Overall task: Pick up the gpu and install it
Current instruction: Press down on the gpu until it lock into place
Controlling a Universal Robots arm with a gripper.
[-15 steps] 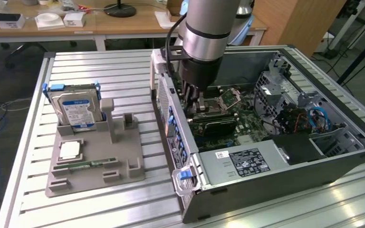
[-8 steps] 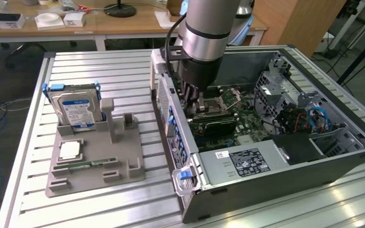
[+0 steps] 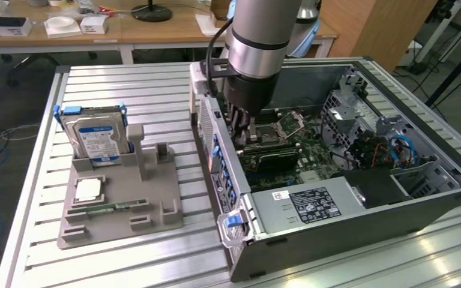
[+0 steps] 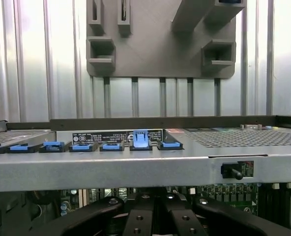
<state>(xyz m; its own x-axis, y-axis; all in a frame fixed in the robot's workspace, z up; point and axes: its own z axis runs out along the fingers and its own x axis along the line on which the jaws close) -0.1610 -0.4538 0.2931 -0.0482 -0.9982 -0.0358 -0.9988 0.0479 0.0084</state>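
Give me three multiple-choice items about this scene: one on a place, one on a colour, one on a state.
1. Where is the claw?
A. above the grey tray
B. down inside the computer case
C. over the wooden desk

2. What colour is the frame around the hard drive?
A. red
B. blue
C. yellow

3. In what state is the computer case?
A. closed
B. open, its inside visible
C. turned upside down

Answers:
1 B: the arm reaches down into the case, over the motherboard.
2 B: blue rails edge the drive.
3 B: the motherboard shows from above.
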